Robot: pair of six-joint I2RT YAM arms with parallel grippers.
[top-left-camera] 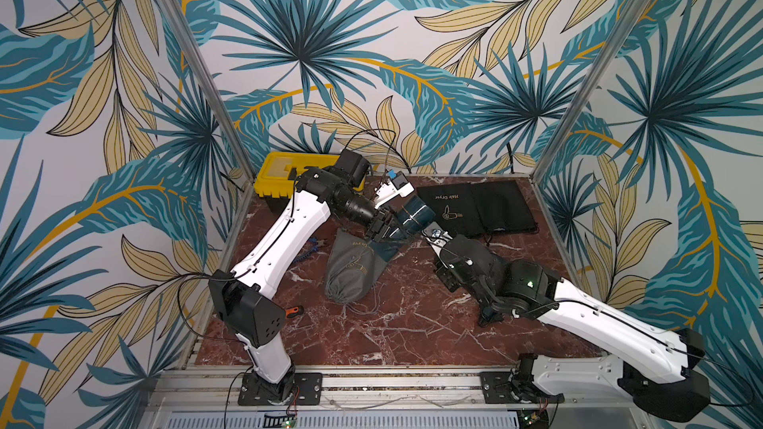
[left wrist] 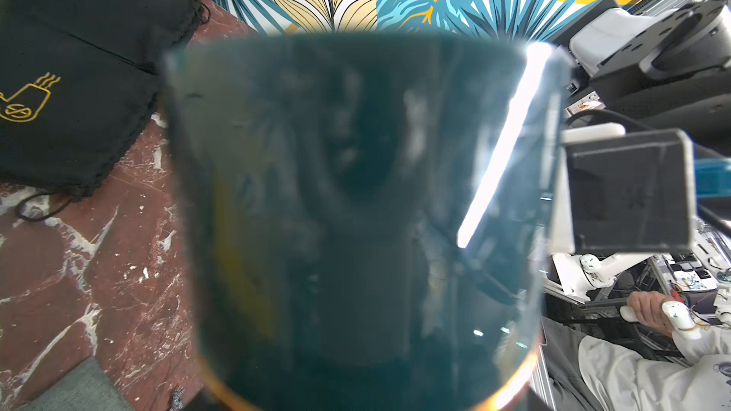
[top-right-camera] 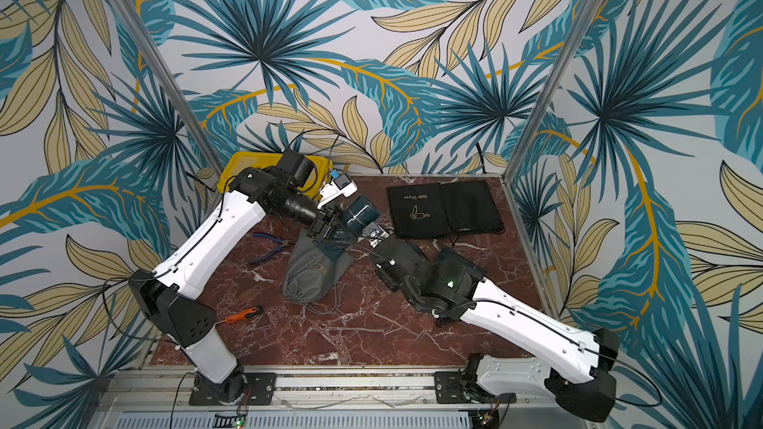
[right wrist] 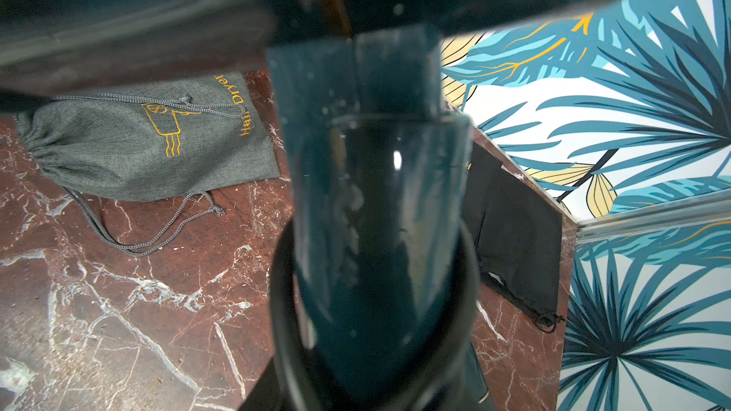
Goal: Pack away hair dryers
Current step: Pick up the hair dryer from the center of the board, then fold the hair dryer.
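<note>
A dark teal hair dryer hangs above the middle of the table between both grippers. Its glossy barrel fills the left wrist view and hides the jaws there. My left gripper sits against the barrel's rear end; its grip is unclear. In the right wrist view the dryer's handle runs straight out from my right gripper, which is shut on it. No other hair dryer shows.
A bulging grey drawstring bag lies under the dryer. Two flat black bags lie at the back right. A yellow toolbox stands back left, with blue pliers and an orange screwdriver nearer.
</note>
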